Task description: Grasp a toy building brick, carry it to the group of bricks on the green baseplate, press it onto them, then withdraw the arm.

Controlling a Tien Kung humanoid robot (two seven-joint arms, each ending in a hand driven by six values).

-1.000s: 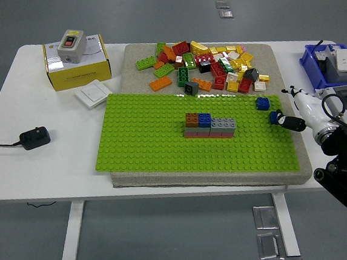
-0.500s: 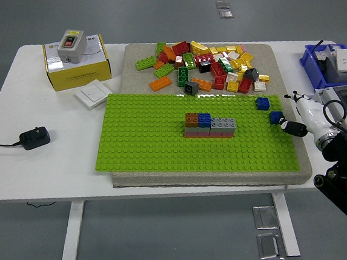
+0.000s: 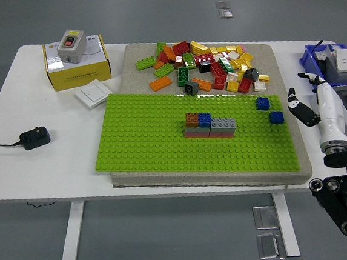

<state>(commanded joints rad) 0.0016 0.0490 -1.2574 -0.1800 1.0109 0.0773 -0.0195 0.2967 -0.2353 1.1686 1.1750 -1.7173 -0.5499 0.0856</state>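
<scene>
A blue brick (image 3: 277,117) sits on the green baseplate (image 3: 148,140) near its right edge, with a second blue brick (image 3: 263,103) just beyond it at the far right corner. The group of bricks (image 3: 209,126) (brown, blue and grey on top) stands mid-plate, well apart from both. The right hand (image 3: 303,105) hovers off the plate's right side over the desk (image 3: 19,92), fingers loosely spread, holding nothing. A loose brick pile (image 3: 206,63) lies behind the plate.
</scene>
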